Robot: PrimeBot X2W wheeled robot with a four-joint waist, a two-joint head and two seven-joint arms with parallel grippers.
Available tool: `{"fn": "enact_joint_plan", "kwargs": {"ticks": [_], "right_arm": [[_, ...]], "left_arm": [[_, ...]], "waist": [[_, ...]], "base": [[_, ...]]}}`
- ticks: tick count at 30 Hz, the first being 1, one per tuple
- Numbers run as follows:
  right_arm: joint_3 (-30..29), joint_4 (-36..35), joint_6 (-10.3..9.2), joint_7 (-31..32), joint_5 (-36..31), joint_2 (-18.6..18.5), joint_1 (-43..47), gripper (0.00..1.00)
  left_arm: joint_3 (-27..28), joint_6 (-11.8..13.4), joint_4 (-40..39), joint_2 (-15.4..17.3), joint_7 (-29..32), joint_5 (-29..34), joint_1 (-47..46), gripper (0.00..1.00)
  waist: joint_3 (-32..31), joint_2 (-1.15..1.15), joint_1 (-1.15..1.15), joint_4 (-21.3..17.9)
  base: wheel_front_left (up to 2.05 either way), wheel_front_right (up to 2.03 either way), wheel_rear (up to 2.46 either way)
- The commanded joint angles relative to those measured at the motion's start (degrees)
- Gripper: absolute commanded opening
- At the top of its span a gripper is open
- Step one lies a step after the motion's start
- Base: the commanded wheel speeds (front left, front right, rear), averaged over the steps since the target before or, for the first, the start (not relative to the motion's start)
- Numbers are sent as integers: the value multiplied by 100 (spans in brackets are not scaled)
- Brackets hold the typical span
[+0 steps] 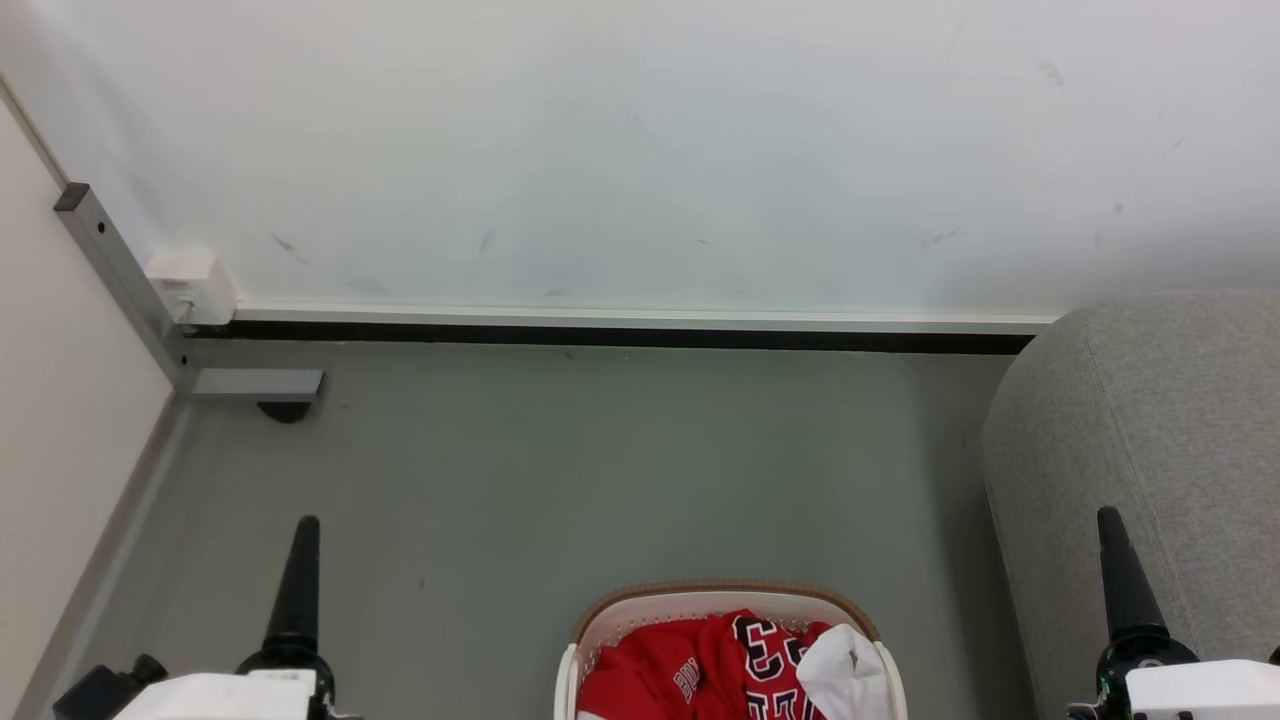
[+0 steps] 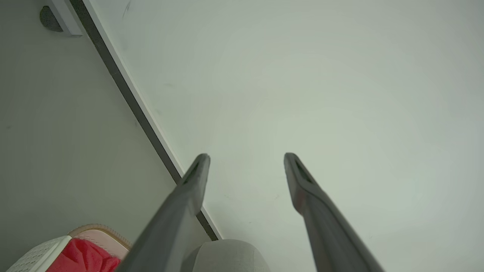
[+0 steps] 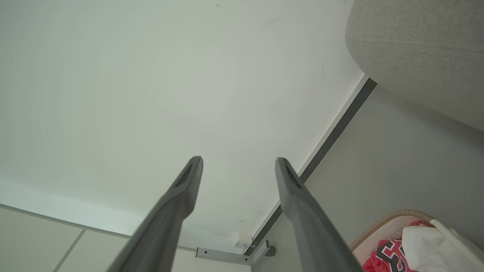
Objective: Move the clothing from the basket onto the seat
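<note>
The cream basket with a brown rim stands on the floor at the bottom centre of the head view. Inside it lies the clothing: a red jersey with black numerals and a small white garment. The grey seat rises just right of the basket. My left gripper is open and empty, its dark finger well left of the basket. My right gripper is open and empty too, its finger in front of the seat's rounded arm. The right wrist view catches the basket and the seat.
A white wall with a dark baseboard runs across the back. At the far left, a grey metal post and a small white box stand by a pale panel. Grey floor lies between the wall and the basket.
</note>
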Motion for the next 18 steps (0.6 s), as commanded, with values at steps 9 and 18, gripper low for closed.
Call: {"fn": "enact_joint_plan", "kwargs": {"ticks": [9, 18], "right_arm": [[205, -137, -4, -227, -1249, -67, -128, 100], [341, -56, -4, -398, -2535, -72, -142, 100]], "left_arm": [[-108, 184, -242, 51, -223, 1190, -16, 100], [-299, 395, -344, 57, -390, 2385, 58, 100]], "waist": [[-12, 0, 0, -22], [-50, 0, 0, -35]], "base": [[0, 0, 0], [0, 0, 0]]}}
